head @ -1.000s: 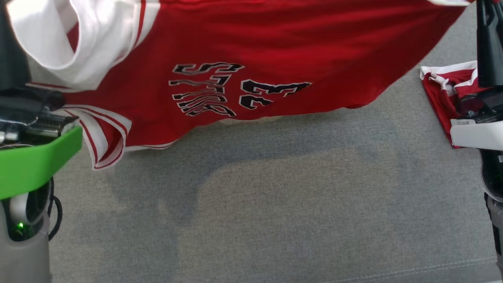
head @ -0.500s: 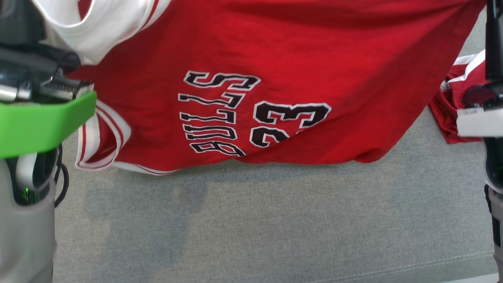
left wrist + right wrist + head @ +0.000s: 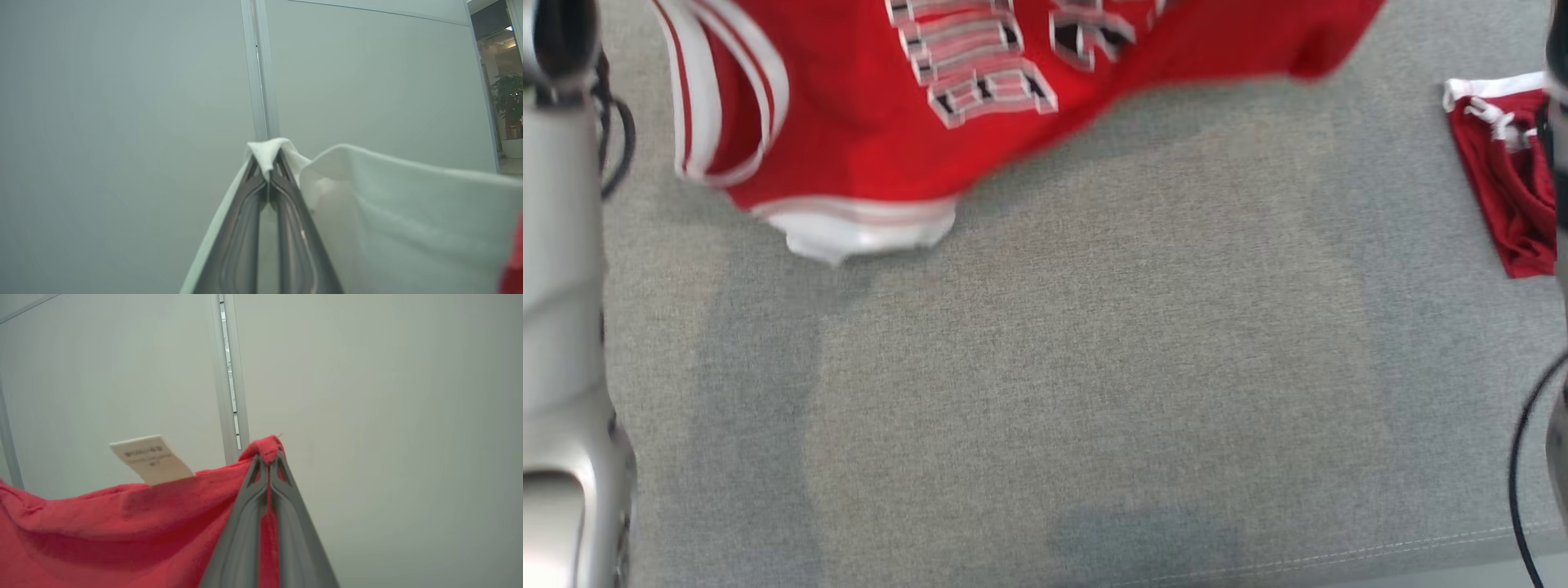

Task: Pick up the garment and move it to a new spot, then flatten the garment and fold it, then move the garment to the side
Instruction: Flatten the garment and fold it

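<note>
Garment (image 3: 866,139) hangs gripped by left claw (image 3: 267,165) and right claw (image 3: 269,461)

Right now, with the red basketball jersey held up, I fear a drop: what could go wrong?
The left gripper pinches just a white fold at its tip, and the right gripper just a bit of hem of the red basketball jersey; either may slip. The jersey is blurred in the head view, likely swinging, so it may land creased on the grey fabric surface, or over the crumpled red garment.
</note>
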Available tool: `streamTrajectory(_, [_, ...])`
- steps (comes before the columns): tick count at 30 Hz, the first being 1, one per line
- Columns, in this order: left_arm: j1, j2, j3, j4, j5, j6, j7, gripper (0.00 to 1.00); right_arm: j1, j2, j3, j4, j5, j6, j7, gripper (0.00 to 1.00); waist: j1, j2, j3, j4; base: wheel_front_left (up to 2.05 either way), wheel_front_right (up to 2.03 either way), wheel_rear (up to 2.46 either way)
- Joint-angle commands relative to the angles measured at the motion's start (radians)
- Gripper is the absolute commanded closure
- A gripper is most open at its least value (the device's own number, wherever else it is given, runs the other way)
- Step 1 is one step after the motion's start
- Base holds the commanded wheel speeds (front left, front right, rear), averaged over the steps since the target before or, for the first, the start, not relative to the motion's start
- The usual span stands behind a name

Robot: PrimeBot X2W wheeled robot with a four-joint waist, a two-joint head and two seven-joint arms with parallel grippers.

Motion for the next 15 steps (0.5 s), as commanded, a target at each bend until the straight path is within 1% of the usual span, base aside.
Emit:
streamTrajectory(1, [-0.065,-0.009,0.001,0.081,0.004,-0.003,-0.032,1.0,-0.081,0.012,0.014,0.072,0.001,0.0,-0.04,1.0,-0.0001,-0.0001,0.028,0.015,0.0,0.0,0.0])
streamTrajectory(4, [-0.167,-0.022,0.015,0.225,0.011,-0.002,-0.071,1.0,-0.217,0.045,0.035,0.226,-0.008,0.0,-0.107,1.0,-0.0001,-0.0001,0.033,0.014,0.0,0.0,0.0])
streamTrajectory(6, [-0.221,-0.032,0.033,0.307,0.009,0.008,-0.086,1.0,-0.293,0.078,0.027,0.326,-0.002,0.0,-0.152,1.0,-0.0001,-0.0001,0.031,0.009,0.0,0.0,0.0])
streamTrajectory(9, [-0.286,-0.043,0.057,0.394,0.014,0.012,-0.092,1.0,-0.376,0.112,0.026,0.457,-0.015,0.0,-0.185,1.0,-0.0001,-0.0001,0.028,0.003,0.0,0.0,0.0])
streamTrajectory(13, [-0.286,-0.065,0.077,0.487,0.005,-0.001,-0.091,1.0,-0.412,0.155,0.048,0.597,-0.02,0.0,-0.197,1.0,-0.0001,-0.0001,0.045,-0.001,0.0,0.0,0.0])
streamTrajectory(15, [-0.267,-0.079,0.079,0.527,-0.005,-0.007,-0.091,1.0,-0.403,0.159,0.081,0.644,-0.025,0.0,-0.2,1.0,-0.0001,-0.0001,0.056,0.001,0.0,0.0,0.0])
